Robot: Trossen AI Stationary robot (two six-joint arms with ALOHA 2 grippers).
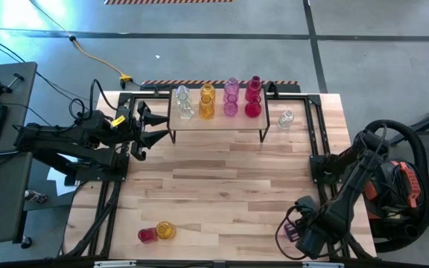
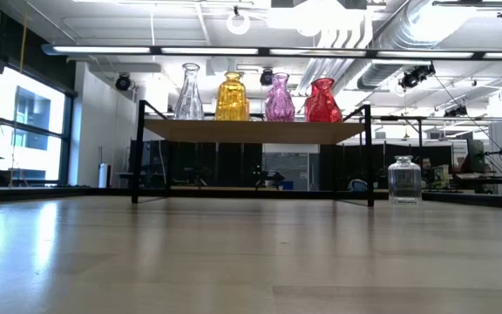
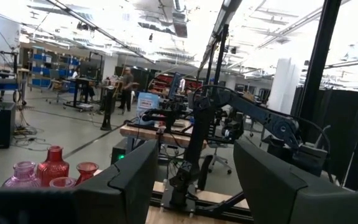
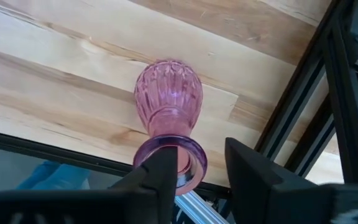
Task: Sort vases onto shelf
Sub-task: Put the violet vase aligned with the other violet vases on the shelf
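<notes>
Right gripper is down at the table's near right corner, well away from the shelf, working a pickup on a pink vase. The vase stands upright on the planks, long axis vertical, mouth toward the gripper, rounded base away. One finger sits at the flared rim, the other just beside it; whether the jaws have clamped yet I cannot tell. Next job, I'd say: secure that rim, lift and carry it to the shelf's pink group. Left gripper waits just left of the shelf, fingers parted, nothing between them. Two more vases lie near the front edge.
</notes>
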